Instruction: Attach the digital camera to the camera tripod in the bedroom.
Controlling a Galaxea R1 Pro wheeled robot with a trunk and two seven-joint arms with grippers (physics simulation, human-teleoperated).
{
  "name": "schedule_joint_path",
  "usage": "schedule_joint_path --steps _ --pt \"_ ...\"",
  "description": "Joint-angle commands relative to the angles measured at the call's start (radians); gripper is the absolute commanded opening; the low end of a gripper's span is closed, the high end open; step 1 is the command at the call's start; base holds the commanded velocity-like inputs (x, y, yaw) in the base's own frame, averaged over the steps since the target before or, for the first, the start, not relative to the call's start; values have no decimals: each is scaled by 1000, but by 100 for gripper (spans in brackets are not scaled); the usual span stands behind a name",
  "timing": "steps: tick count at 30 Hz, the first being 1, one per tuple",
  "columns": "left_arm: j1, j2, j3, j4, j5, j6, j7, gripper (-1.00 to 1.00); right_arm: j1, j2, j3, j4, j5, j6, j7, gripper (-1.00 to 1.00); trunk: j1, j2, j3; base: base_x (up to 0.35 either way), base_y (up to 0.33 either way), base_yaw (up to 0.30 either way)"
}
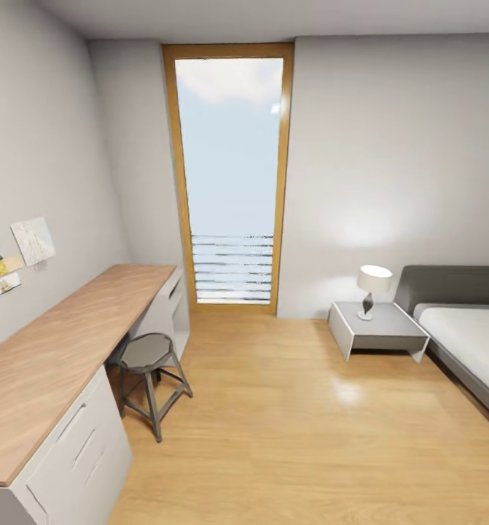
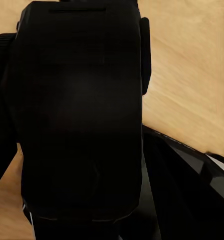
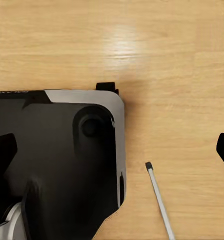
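Nearest to us in the head view runs a long desk with a pale wood top and white drawer fronts [image 1: 55, 379], set against the left wall. Tucked beside it stands a round grey metal stool on splayed legs [image 1: 151, 375], partly under the desk edge. Small pictures and notes [image 1: 18, 255] are pinned to the wall above the desk.

Ahead of us a tall window in a honey-coloured wooden frame [image 1: 229, 175] reaches from floor nearly to ceiling, with horizontal slats across its lower part. To the right sits a low white and grey bedside table [image 1: 375, 328] carrying a small lamp with a white shade [image 1: 373, 290], switched on and throwing a glow on the wall. Just beside the table lies the grey bed with a white mattress [image 1: 466, 335]. Between desk and bed the light wood plank floor [image 1: 295, 430] lies open.

In the left wrist view a large black rounded body [image 2: 81, 115] blocks most of the frame close to the lens; we think it is part of the robot, and we cannot tell how the left gripper stands. In the right wrist view we see the right gripper [image 3: 114, 150] spread, its dark fingertips [image 3: 2, 150] at opposite edges of the picture, above the robot's black and white base [image 3: 66, 150] and a thin grey rod [image 3: 159, 200] over the floor.

We see neither camera nor tripod in this part of the bedroom.
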State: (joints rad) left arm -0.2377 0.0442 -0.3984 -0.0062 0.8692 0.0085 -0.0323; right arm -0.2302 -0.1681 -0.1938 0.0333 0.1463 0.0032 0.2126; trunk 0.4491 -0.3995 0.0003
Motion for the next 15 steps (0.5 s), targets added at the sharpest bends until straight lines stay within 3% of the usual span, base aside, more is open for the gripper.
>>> schedule_joint_path --steps 1,15 --pt "0 0 -8 0 8 0 -3 -100 -1 -1 -9 2 10 0 2 100 1 -1 0 326 0 -195" --pt "0 -1 -8 0 8 -2 -3 -100 -1 -1 -9 2 9 0 2 100 1 -1 0 326 91 -269"
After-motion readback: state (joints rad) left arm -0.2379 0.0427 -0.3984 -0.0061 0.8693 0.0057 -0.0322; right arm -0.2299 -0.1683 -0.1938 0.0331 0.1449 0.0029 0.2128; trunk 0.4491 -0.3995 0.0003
